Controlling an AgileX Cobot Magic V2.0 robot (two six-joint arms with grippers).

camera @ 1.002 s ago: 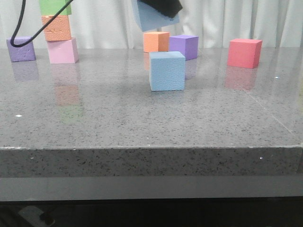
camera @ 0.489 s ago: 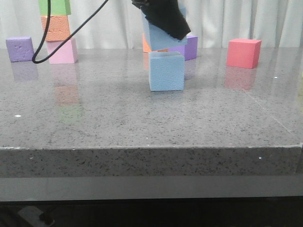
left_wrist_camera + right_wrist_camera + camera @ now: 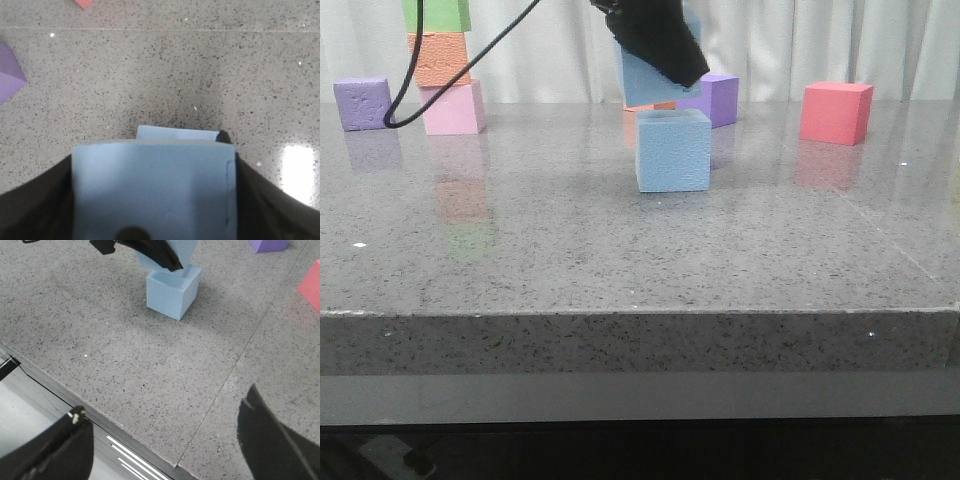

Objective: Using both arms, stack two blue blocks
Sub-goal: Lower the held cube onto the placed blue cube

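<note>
A: Pale blue foam, pebbly on its faces: the carried blue block (image 3: 648,78) hangs tilted in the left gripper (image 3: 655,40), jaws clamped on its sides, right above the resting blue block (image 3: 672,150) on the grey speckled tabletop (image 3: 620,250).

B: Are the two touching?

A: From the front the carried one's lower edge looks to meet the resting one's top, or sit just above it; I cannot tell which. In the left wrist view the held block (image 3: 152,192) covers nearly all of the lower one, with only a strip of it (image 3: 177,134) showing past the far edge.

B: So what makes the placing go well?

A: Level the block first, I think. It is canted, and a corner landing first could shove the light foam below sideways. Shift it over the exposed strip, lower straight, then part the jaws only once the faces sit flat.

B: And the other arm?

A: The right gripper (image 3: 160,440) hangs near the tabletop's front edge, well apart from the blocks, jaws spread wide and empty. The orange cube (image 3: 663,106) and purple cube (image 3: 718,98) stand behind the stack, so any drift backward seems risky.
</note>
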